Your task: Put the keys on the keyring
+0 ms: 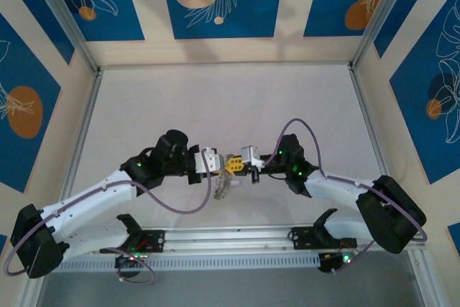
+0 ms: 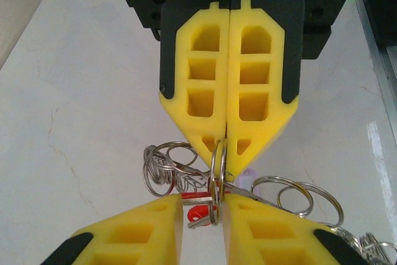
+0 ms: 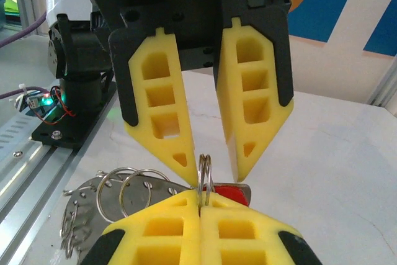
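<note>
Clamps the keyring [image 3: 204, 170] upright and edge-on in the right gripper [image 3: 200, 203], yellow fingers pressed flat together at lower centre of the right wrist frame. Faces the left gripper [image 3: 214, 156] head-on at upper centre there, fingers well apart, tips flanking the top of the ring on either side; cannot tell whether either tip touches it. Shows the red-headed key [image 3: 232, 192] just right of the clamped ring, against the right gripper's finger. Has a bunch of loose split rings [image 3: 127, 185] and small silvery pieces [image 3: 77, 218], too blurred to tell apart, at lower left, over the white table [image 3: 347, 172]. From the left wrist, puts ring and red head in the gap between the left fingers at bottom centre. In the top view, brings both grippers nose to nose at centre, with the bunch just below them in the frame.
</note>
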